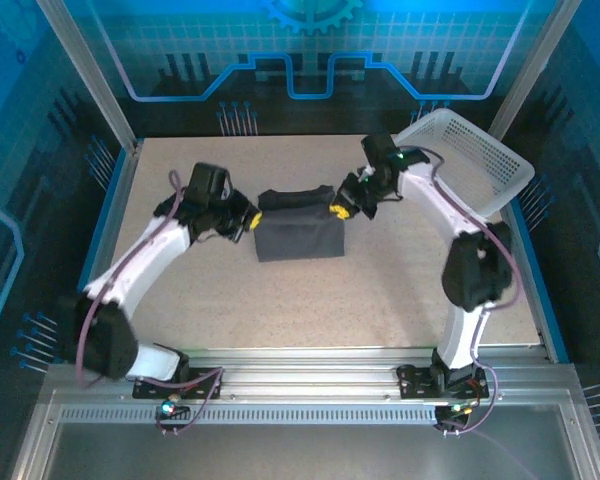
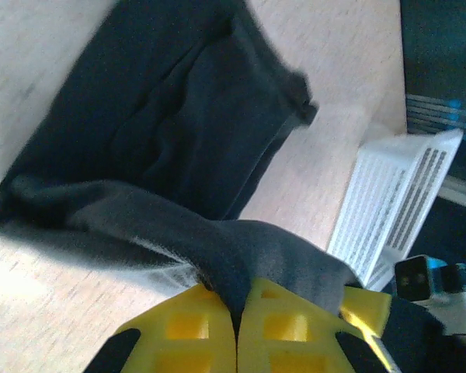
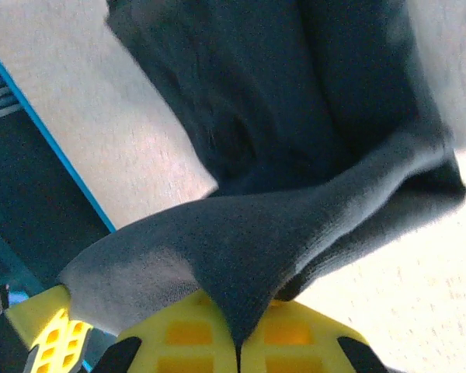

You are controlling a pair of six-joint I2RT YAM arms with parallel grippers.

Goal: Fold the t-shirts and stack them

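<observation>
Charcoal shirt (image 1: 298, 238) is clamped by left claw (image 1: 249, 222) at nine o'clock, right claw (image 1: 337, 210) at three; best lowered evenly, taut.

Fold of dark grey t-shirt (image 3: 287, 101) pinched in the closed yellow right gripper (image 3: 238, 338), rest on the beige table (image 3: 85, 116)

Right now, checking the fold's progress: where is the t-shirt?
In the top view, the t-shirt lies centrally on the table, its sides pinched by the left hand and right hand; the white basket stands far right.
</observation>
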